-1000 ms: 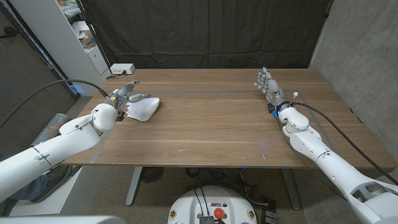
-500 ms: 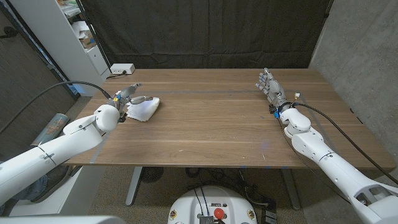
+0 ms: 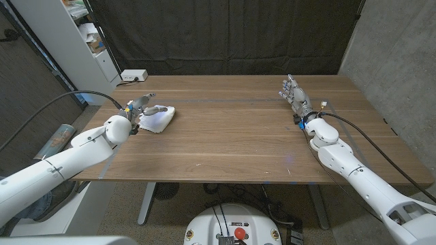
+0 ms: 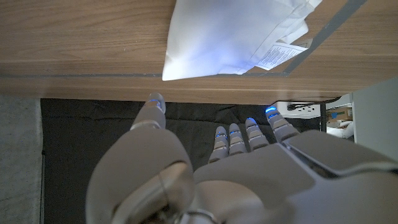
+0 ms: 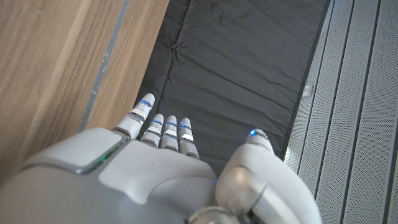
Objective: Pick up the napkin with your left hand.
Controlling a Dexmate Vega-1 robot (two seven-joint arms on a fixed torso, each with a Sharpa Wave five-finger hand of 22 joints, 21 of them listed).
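Head view: the napkin [image 3: 156, 120] lies on the table [image 3: 231, 136], right under and just past the fingers of the left hand [image 3: 144, 107]. The hand is above it w/ fingers spread, holding nothing. Can't tell if the tips touch the cloth. The napkin's long side runs away from the hand, slanting toward the table's middle. The right hand [image 3: 293, 94] is far off on the other side, fingers apart, empty. So the left hand is the near one by a lot.

Left wrist view: the napkin [image 4: 236, 34] sits straight ahead of the left hand [image 4: 211, 180], just past the fingertips [image 4: 155, 101], w/ a small label at one edge. Fingers open, nothing in them. Next move is prob. down and close.

Right wrist view: the right hand [image 5: 168, 174] is open, beside the table's edge, nothing in it.
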